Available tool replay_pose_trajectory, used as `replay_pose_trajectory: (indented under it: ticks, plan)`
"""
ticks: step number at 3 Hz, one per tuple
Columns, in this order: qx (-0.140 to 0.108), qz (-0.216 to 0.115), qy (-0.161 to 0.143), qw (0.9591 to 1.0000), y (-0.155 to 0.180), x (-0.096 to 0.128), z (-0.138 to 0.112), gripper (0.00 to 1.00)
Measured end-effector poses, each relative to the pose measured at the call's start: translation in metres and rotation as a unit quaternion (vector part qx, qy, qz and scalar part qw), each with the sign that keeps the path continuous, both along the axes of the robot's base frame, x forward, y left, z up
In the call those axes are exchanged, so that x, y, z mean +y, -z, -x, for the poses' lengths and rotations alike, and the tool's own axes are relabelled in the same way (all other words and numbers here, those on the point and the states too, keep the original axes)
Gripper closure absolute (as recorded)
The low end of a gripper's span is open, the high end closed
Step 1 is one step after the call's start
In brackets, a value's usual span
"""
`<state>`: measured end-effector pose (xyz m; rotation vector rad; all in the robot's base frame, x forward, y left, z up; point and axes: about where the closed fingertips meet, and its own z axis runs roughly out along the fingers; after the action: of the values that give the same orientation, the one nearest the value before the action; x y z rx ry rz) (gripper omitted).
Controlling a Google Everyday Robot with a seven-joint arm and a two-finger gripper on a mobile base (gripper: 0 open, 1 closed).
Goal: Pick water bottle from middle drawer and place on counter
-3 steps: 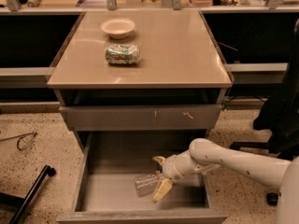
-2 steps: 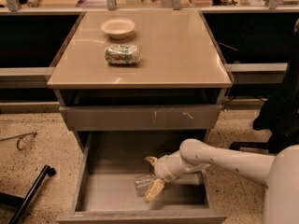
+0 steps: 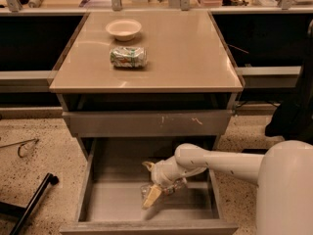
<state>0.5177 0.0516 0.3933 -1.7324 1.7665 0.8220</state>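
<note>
Water bottle (image 3: 173,187) lies on its side on the floor of the open middle drawer (image 3: 110,202), which is pulled out below the front edge of the tabletop (image 3: 188,53). It rests near the drawer's centre. Its long axis runs roughly left to right, parallel to that front edge, with the left end tipped slightly nearer the camera. I cannot tell which end carries the cap.

The hand (image 3: 149,181) reaches in from the right on the robot's single arm and sits at the bottle's left end, directly over it. Its two tan fingers (image 3: 152,195) are spread apart, one behind the bottle and one in front, so they straddle the body across its narrow width. They do not look pressed against the plastic, and the bottle appears to rest on the drawer floor rather than hang from the hand.

The grasp seems lined up: closing across the short axis should catch it, though a smooth round bottle could roll or squirt sideways. On the tabletop, a soda can (image 3: 128,57) and a bowl (image 3: 123,28) sit just left of the centre.
</note>
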Motion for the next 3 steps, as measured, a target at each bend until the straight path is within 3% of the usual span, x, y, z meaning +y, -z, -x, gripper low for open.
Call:
replay_pose_trajectory:
  ticks: [2,3]
  plan:
    - [-0.016,0.026,0.008,0.9995,0.002,-0.020,-0.010,0.00]
    - [-0.016,0.019,0.016,0.9996,0.001,-0.036,-0.012,0.00]
